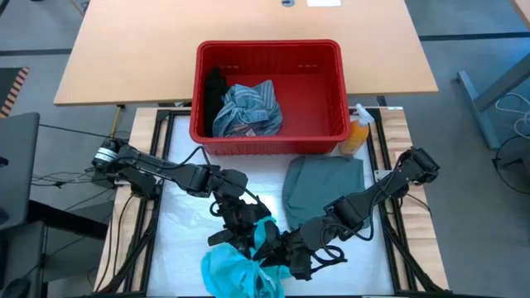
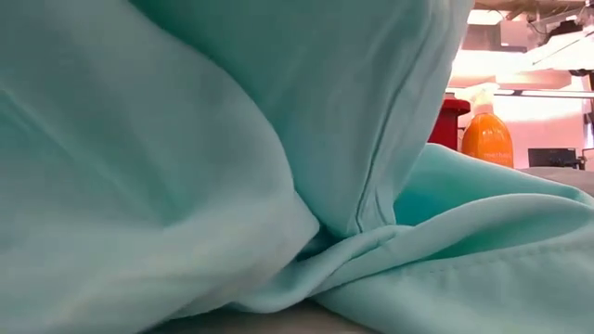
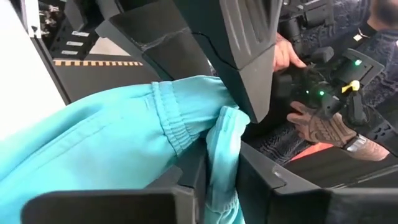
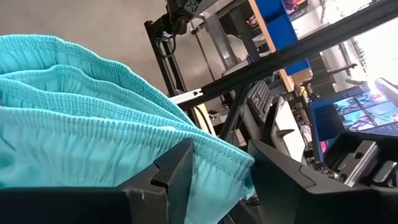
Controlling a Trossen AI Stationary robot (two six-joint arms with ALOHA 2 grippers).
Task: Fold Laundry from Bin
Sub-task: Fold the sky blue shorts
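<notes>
Both grippers, left (image 1: 248, 225) and right (image 1: 291, 255), pinch teal garment (image 1: 240, 271); orange bottle (image 1: 356, 136) beside red bin (image 1: 269, 132)

No readable text; orange spray bottle (image 2: 486, 137) label too blurred.

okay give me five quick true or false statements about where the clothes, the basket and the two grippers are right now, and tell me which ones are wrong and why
1. The red bin holds a blue-grey striped cloth. True.
2. The teal garment lies inside the bin. False: it is on the table's near edge, outside the bin.
3. The left gripper has teal fabric between its fingers. True.
4. The right gripper hangs over the bin. False: it is at the teal garment, with the fabric between its fingers.
5. The grey-green garment lies on the table just in front of the bin. True.
</notes>
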